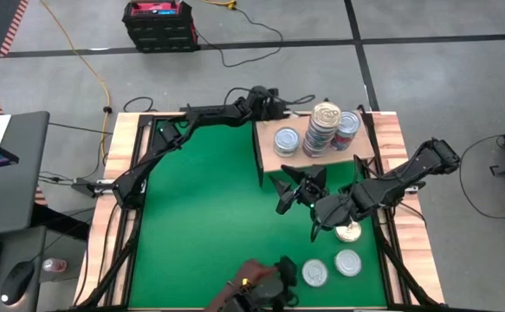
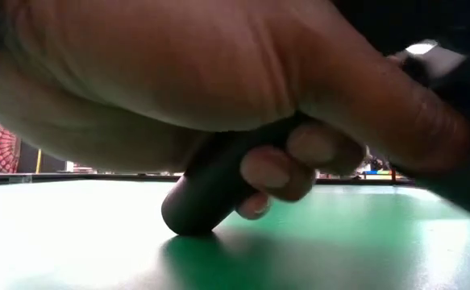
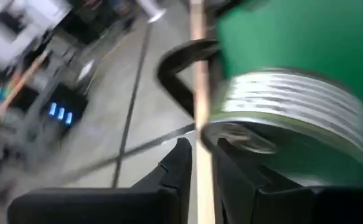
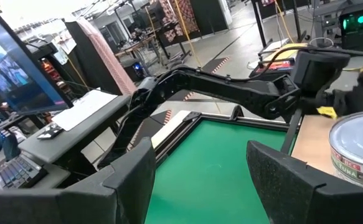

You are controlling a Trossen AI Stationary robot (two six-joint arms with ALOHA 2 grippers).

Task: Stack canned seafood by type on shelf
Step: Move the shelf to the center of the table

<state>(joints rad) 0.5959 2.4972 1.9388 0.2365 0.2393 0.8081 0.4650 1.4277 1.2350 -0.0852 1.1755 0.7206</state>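
Note:
The shelf [image 1: 318, 163], a light-wood board, stands at the table's far right. It carries a single silver-blue tin [image 1: 287, 140], a tall stack of tins [image 1: 323, 126] and a shorter stack [image 1: 347, 130]. My left gripper [image 1: 294, 102] reaches along the far edge to the shelf. Its fingers are nearly shut [image 3: 205, 168], at the shelf's far left corner by the single tin. My right gripper [image 1: 297, 186] hovers open [image 4: 200, 168] over the green table just near of the shelf, holding nothing. A shelf tin [image 4: 355, 149] shows past its finger. Three tins [image 1: 348, 231] [image 1: 349, 262] [image 1: 314, 272] lie flat on the table's near right. My left gripper has its nearly shut fingers next to the single tin, coming from the shelf's far side. The blurred wrist view does not show whether a finger touches the tin.
A person's hand [image 1: 250, 276] reaches in over the near edge and holds a dark rounded object [image 2: 210, 193] on the table, filling the low view. Green table [image 1: 200, 199] lies open on the left and in the middle. A wooden border [image 1: 118, 173] rims it.

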